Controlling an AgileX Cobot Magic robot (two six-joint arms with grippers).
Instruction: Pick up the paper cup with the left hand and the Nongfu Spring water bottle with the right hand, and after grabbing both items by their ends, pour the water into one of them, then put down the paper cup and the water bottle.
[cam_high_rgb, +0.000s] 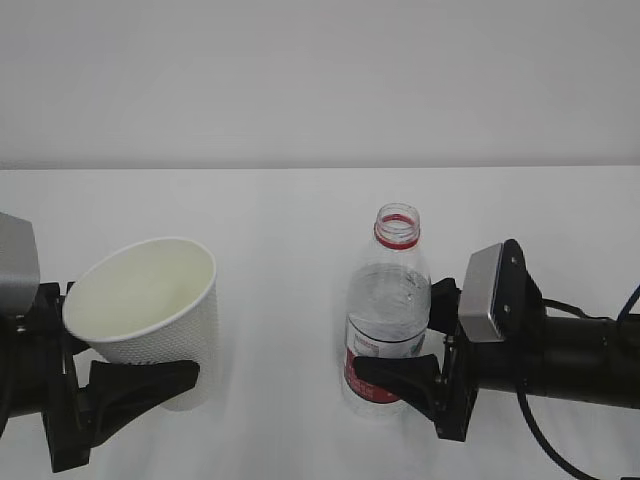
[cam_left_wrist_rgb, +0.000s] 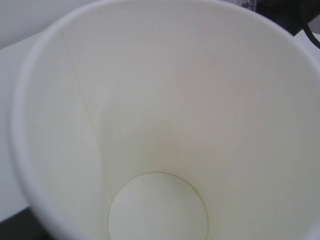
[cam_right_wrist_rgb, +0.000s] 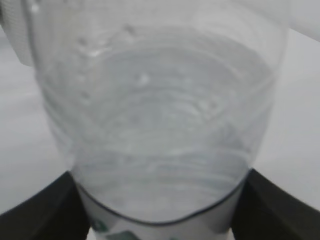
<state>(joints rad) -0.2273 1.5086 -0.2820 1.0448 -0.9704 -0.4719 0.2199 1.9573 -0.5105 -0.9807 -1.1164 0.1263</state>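
Left fingers (cam_high_rgb: 140, 385) clamped on the lower wall of the paper cup (cam_high_rgb: 150, 310), black front finger lying across the cup's base in the exterior view. Cup tilted, mouth leaning up and toward the camera side, cream inside showing, no liquid visible within. From the left wrist view, mostly the cup's interior (cam_left_wrist_rgb: 165, 125): side seam, round bottom disc, rolled rim filling the picture; a dark finger at the lower left corner there. Whether the cup's base touches the table (cam_high_rgb: 290, 210) or hangs just above it, cannot tell.

Right fingers (cam_high_rgb: 410, 372) set on both sides of the Nongfu Spring water bottle (cam_high_rgb: 388, 310), at the height of the red-and-white label, one black finger crossing the label's front; touching the wall on each side in the right wrist view, though a firm grip cannot be confirmed. Bottle upright on the white table, uncapped, red neck ring at the top, the water (cam_right_wrist_rgb: 160, 150) showing through the clear ribbed wall. Bottle (cam_right_wrist_rgb: 155, 110) close against the right wrist camera, dark fingers (cam_right_wrist_rgb: 40, 210) at both lower corners.

Cup and bottle well apart, cup on the left, bottle right of centre. Plain pale wall (cam_high_rgb: 320, 80) behind.
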